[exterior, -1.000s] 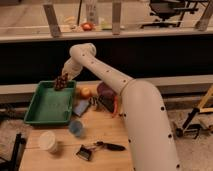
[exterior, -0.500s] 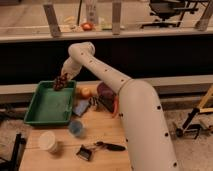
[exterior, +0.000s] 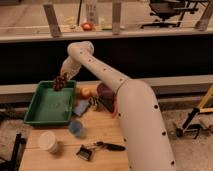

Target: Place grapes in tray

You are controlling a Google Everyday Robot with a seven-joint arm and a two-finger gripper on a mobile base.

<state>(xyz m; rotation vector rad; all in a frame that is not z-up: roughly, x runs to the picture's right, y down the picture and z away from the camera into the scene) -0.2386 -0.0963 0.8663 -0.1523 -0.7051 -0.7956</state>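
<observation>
Camera view: gripper (exterior: pixel 61 76) holds grapes (exterior: pixel 59 83) over far end of tray (exterior: pixel 49 104).

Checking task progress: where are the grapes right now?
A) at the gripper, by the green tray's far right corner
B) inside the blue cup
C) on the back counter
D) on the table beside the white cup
A: the grapes are a dark cluster right under the gripper, which is at the far right corner of the tray.
</observation>
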